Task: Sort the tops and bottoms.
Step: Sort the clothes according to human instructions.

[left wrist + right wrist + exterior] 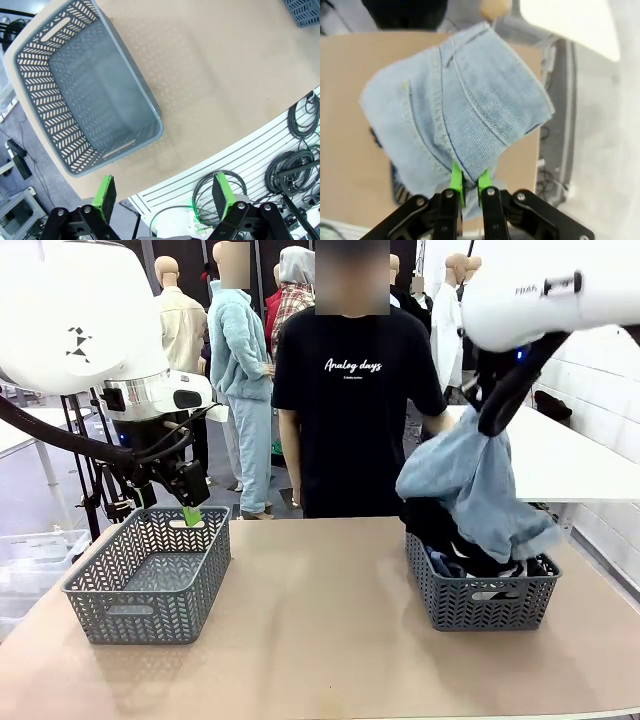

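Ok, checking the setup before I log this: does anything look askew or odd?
Nothing damaged. The pale denim bottoms hang from the shut right gripper, their lower end drooping over the rim of the right basket. The left basket sits square.

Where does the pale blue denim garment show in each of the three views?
Front view: pale denim garment hangs at right from the right gripper, above the full right basket.
Left wrist view: not in it.
Right wrist view: fills the centre, pinched between the green pads.
Shared landmark: the tan table.
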`<state>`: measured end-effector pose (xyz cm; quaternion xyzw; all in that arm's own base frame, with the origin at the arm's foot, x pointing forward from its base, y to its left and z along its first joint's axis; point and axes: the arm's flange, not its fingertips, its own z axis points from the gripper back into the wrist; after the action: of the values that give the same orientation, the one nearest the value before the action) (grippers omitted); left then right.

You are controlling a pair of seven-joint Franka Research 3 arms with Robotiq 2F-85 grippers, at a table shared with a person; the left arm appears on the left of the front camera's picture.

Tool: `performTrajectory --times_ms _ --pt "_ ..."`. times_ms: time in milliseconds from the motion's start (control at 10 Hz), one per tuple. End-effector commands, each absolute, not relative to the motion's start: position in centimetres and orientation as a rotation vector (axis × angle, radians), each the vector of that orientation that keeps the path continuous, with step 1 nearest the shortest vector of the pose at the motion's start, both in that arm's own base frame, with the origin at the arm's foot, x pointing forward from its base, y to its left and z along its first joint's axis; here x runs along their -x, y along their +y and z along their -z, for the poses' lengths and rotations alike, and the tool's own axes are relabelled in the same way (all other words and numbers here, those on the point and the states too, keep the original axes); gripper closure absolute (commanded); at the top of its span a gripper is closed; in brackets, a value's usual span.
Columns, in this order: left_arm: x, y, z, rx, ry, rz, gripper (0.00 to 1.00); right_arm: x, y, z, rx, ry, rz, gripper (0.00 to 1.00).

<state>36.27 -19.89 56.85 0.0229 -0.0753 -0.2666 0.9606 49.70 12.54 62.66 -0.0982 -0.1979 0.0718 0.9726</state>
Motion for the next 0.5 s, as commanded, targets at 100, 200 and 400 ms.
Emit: performTrajectory --times_ms 100,200,400 --pt "-36.3 -19.7 -56.9 -0.049 -0.162 0.540 0.00 -49.9 12.6 -65.0 0.197 -0.444 -0.171 1.00" --pt "-36.3 -19.7 -56.9 -0.049 -0.162 0.540 0.00 -49.9 12.6 -65.0 0.197 -0.444 -0.171 1.00" --pt "-36.3 -19.7 -56.9 -0.049 -0.162 0.540 0.00 -50.8 13.1 -62.2 0.233 -0.383 -0.235 1.00"
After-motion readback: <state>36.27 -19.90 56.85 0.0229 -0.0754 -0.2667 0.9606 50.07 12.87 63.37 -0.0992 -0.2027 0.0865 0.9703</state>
